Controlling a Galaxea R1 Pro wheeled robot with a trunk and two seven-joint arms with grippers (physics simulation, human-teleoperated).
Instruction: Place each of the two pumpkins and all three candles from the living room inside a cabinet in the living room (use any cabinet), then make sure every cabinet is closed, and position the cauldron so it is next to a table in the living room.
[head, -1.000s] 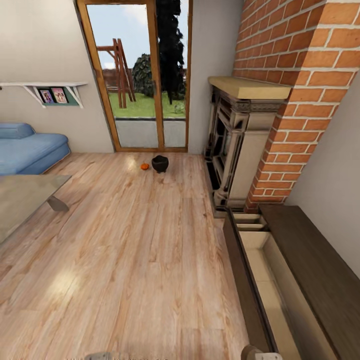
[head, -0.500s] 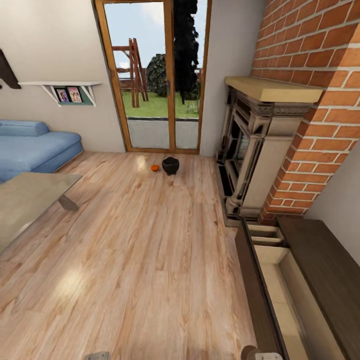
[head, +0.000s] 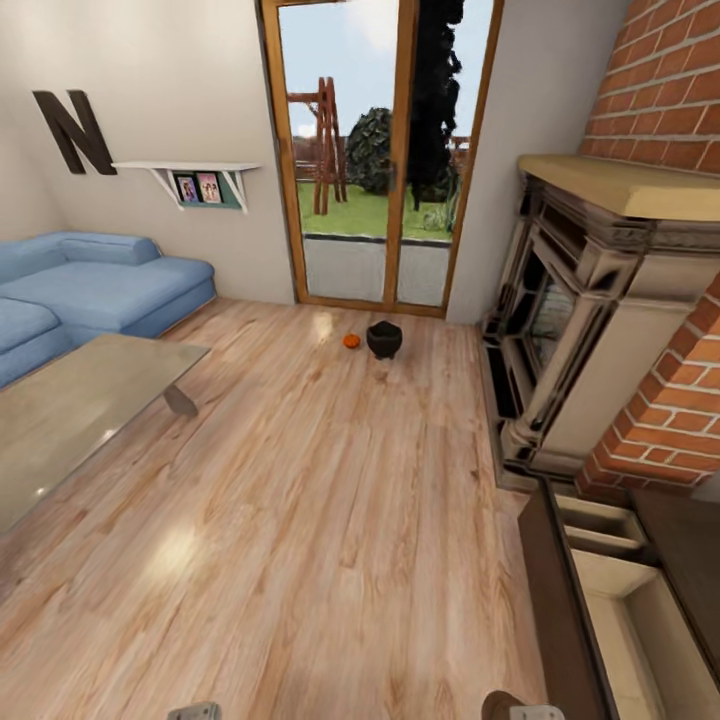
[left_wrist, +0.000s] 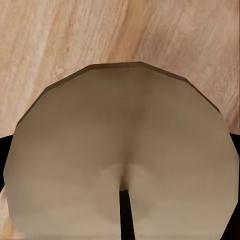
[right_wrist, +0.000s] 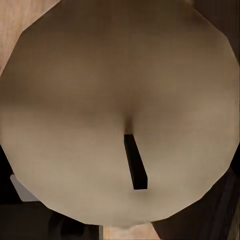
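A squat grey-beige wicked candle (left_wrist: 125, 160) is clamped in each claw, while a small orange pumpkin (head: 351, 341) is seen just left of a round black cauldron (head: 384, 339) upper-centre.

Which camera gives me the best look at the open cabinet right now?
The head view: the cabinet sits at lower right beside the fireplace, its drawers pulled open with pale insides visible. In the right wrist view, only dark edges around a candle might belong to it; the left wrist view adds nothing.

My head camera looks forward and down across the wooden floor (head: 300, 520) toward the glass door (head: 375, 160). Each wrist camera sits pressed close against a candle (left_wrist: 122, 160), (right_wrist: 120, 110), and both share that floor's planks with the head view.
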